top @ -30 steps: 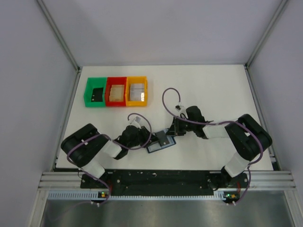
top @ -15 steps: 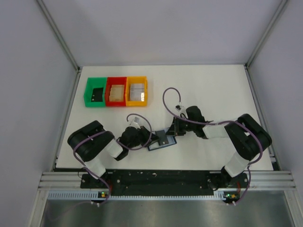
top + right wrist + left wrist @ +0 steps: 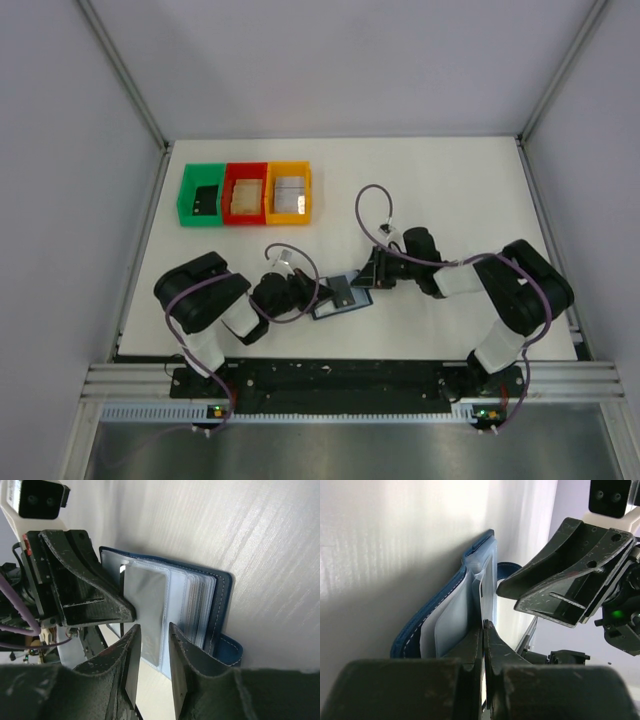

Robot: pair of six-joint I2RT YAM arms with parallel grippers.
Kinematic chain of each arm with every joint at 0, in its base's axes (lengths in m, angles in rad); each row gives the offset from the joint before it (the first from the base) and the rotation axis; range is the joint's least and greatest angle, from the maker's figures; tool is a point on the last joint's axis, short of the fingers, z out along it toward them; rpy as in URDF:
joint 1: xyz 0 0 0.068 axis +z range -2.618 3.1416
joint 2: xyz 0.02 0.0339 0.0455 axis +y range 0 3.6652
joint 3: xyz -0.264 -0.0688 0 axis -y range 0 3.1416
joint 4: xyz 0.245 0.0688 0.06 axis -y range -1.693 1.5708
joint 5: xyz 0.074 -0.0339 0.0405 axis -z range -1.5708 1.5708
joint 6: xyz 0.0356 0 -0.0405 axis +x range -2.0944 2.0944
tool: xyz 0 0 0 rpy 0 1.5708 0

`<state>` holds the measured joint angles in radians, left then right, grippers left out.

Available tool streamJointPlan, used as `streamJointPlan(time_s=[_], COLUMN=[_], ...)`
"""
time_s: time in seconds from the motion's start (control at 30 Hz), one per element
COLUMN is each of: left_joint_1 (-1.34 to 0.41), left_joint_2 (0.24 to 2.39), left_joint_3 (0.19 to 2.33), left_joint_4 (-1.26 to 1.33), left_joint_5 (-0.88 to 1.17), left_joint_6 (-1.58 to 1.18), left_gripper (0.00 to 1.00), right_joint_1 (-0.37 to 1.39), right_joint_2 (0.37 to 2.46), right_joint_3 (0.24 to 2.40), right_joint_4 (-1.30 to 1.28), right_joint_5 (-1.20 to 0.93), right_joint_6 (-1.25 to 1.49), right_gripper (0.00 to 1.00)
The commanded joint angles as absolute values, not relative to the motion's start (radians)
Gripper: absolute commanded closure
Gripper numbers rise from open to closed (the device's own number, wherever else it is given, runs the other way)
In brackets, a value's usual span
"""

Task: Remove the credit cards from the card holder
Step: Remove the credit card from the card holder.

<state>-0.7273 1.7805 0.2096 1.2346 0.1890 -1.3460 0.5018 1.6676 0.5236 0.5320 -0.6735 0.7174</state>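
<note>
Left fingers [image 3: 470, 652] pinch card holder [image 3: 415, 630]; right fingers [image 3: 131, 655] slightly apart, straddling credit card [image 3: 147, 605]

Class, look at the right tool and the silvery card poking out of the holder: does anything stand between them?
Nothing visible does. The right tool is open, its fingers on either side of the card with an empty gap. The left tool, shut on a leaf of the holder, sits beside the card, not in the way.

We see black joints and white links on the left arm [image 3: 235, 315] and right arm [image 3: 460, 280]. A purple cable [image 3: 362, 205] loops behind the right gripper [image 3: 366, 280]; its black fingers [image 3: 187, 655] look scuffed.
</note>
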Motion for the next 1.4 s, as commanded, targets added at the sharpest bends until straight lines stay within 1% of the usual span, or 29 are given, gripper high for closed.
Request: streamJointPlan(time_s=[0.0,0.17,0.47,0.87,1.0,1.07,1.1,1.17,1.27,1.37], left_joint_1=[-0.719,-0.718,-0.718,-0.718,-0.718,-0.718,-0.718,-0.718,-0.719,-0.718], left_joint_2=[1.813,1.842,1.733,1.701,1.690,1.689,1.689,1.689,1.674,1.660], left_joint_3=[0.179,0.186,0.196,0.224,0.233,0.238,0.241,0.239,0.232,0.219], left_joint_4=[1.564,1.669,1.663,1.669,1.669,1.669,1.669,1.669,1.671,1.669], left_joint_5=[0.192,0.213,0.225,0.264,0.270,0.281,0.284,0.287,0.278,0.271], left_joint_6=[-1.367,-1.373,-1.316,-1.296,-1.292,-1.295,-1.295,-1.296,-1.287,-1.282], left_gripper=[1.00,1.00,1.00,1.00,1.00,1.00,1.00,1.00,1.00,1.00], right_joint_1=[0.488,0.488,0.488,0.488,0.488,0.488,0.488,0.488,0.486,0.483], right_joint_2=[1.672,1.680,1.692,1.710,1.733,1.741,1.741,1.740,1.726,1.713], right_joint_3=[0.511,0.514,0.522,0.512,0.508,0.508,0.508,0.509,0.514,0.511], right_joint_4=[0.615,0.640,0.607,0.692,0.755,0.768,0.767,0.753,0.649,0.632], right_joint_5=[-0.732,-0.767,-0.756,-0.822,-0.853,-0.856,-0.854,-0.844,-0.770,-0.759], right_joint_6=[0.738,0.744,0.722,0.759,0.791,0.798,0.795,0.787,0.735,0.724], right_gripper=[0.69,0.68,0.67,0.66,0.68,0.72,0.75,0.78,0.77,0.73])
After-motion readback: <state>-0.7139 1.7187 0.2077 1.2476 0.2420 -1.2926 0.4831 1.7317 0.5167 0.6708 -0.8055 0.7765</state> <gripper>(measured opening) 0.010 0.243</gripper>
